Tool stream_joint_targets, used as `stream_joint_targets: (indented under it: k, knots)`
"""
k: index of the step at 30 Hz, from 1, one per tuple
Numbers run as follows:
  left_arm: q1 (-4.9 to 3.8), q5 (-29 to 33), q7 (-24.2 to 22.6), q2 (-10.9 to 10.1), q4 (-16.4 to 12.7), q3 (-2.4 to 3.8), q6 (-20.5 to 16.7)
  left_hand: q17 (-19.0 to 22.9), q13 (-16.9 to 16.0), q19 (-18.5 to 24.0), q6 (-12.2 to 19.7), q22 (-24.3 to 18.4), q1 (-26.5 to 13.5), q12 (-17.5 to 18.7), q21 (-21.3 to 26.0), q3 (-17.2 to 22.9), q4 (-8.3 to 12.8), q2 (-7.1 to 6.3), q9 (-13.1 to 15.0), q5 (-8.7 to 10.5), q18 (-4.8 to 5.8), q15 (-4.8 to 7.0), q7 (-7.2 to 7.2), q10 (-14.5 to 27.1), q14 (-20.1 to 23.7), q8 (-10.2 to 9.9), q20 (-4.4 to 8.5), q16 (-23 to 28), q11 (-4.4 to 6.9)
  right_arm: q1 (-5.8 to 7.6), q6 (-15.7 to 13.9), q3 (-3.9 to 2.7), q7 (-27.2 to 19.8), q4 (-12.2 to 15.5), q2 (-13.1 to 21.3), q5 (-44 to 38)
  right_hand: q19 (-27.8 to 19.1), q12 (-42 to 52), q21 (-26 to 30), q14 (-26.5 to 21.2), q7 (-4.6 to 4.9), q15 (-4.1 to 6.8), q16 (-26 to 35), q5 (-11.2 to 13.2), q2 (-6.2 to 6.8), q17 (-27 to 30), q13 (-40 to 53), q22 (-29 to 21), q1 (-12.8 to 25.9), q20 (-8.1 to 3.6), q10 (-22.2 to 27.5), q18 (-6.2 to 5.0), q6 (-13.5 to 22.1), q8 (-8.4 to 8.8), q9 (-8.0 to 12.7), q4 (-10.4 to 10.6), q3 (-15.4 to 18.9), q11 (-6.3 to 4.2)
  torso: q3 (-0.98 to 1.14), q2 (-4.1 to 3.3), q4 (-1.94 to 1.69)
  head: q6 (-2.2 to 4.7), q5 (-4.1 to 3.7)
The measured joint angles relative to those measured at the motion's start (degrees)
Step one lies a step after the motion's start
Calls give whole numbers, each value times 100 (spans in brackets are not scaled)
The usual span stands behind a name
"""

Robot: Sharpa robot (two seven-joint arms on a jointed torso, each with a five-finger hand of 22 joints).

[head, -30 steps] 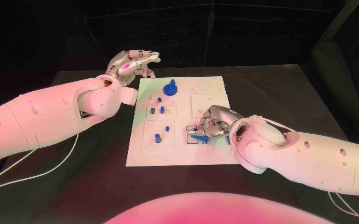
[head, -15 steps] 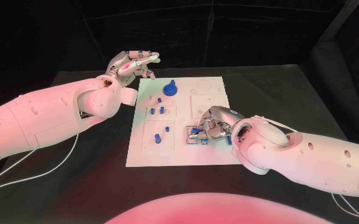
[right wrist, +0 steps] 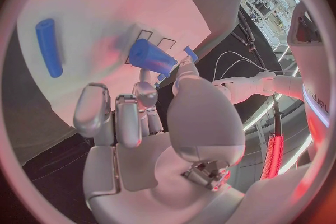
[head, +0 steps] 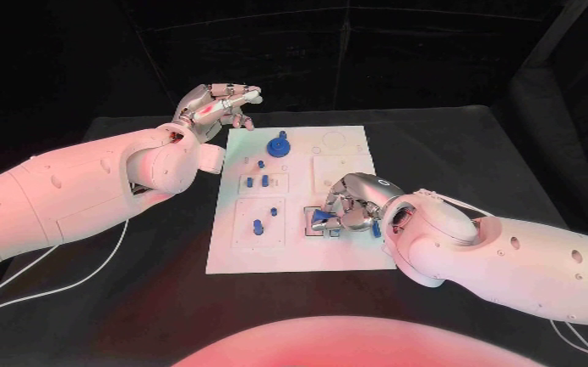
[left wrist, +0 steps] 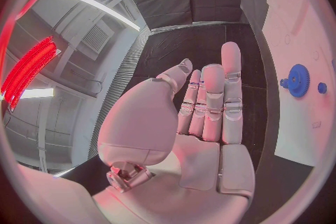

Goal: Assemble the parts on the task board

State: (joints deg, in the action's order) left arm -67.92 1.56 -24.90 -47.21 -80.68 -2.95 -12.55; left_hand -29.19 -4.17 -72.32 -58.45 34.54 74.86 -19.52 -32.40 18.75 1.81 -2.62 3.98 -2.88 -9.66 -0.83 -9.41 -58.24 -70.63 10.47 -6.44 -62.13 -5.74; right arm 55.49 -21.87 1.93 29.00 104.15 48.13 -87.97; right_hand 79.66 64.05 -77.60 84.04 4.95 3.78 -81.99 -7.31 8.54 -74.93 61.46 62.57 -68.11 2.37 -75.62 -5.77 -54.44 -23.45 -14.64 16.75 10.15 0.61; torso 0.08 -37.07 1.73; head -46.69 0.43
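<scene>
Meanwhile, right hand (head: 347,208) pinches a blue part (right wrist: 150,56) over the task board (head: 349,252); left hand (head: 218,105) hovers empty, fingers apart.

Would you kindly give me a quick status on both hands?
Left hand empty, hovering off the task board. Right hand pinching a blue part over it. Nothing in the way.

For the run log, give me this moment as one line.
right hand: holds blue part over task board | left hand: empty, raised off board's far left corner | blue gear: on board
</scene>
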Motion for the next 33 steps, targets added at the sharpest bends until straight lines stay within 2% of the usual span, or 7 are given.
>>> stream_joint_targets:
  k: [3,7,9,13,22,33]
  knots:
    - [0,0,5,-1,0,0,3,13,7,0,0,-7,0,0,0,0,0,0,0,0,0,0,0,0,0,0,0,0,0,0,16,0,-13,0,14,-85,0,0,0,0,0,0,0,-184,-75,0,-4,0,-190,0,0,0,0,0,34,-37,-37,-1,-1,0,0,1,-1]
    - [0,0,14,-2,1,0,8,13,7,0,0,-7,0,0,0,0,0,0,0,0,0,0,0,0,0,0,0,0,0,0,71,-1,-17,3,32,-233,-6,-23,0,0,0,0,0,-238,-107,1,-9,0,-396,6,21,1,0,0,65,-52,-52,-21,-1,0,0,1,-1]
    - [0,0,19,-2,1,0,11,13,7,0,0,-7,0,0,0,0,0,0,0,0,0,0,0,0,0,0,0,0,0,0,117,-1,-17,6,33,-335,-21,-23,0,0,0,0,0,-315,-138,1,-14,4,-522,21,42,0,0,0,83,-70,-70,0,-1,0,0,0,-1]
    - [0,0,28,-4,1,0,16,13,7,0,0,-7,0,0,0,0,0,0,1,0,0,0,0,0,0,0,0,0,0,0,225,-1,-14,10,33,-540,-21,-23,0,0,0,0,0,-551,-204,1,-21,21,-787,21,41,0,0,0,122,-124,-120,0,-1,0,-1,0,-3]
    - [0,0,43,-7,-1,-1,27,12,6,0,0,-6,0,0,0,0,0,0,1,0,0,0,0,0,0,0,0,0,0,1,442,-2,11,-2,23,-817,-20,-46,0,0,0,0,0,-786,-262,1,-37,26,-904,21,41,0,0,21,159,-153,-103,0,-4,2,-4,-9,-5]
    - [0,0,56,-8,-1,-1,35,12,5,0,21,-6,0,0,0,0,0,0,1,0,0,0,-21,0,0,0,0,0,0,2,513,-3,53,-31,-6,-945,-20,-46,0,0,19,1,0,-861,-328,2,-37,43,-949,20,41,0,-19,21,177,-152,-102,0,-3,2,-7,-9,-2]
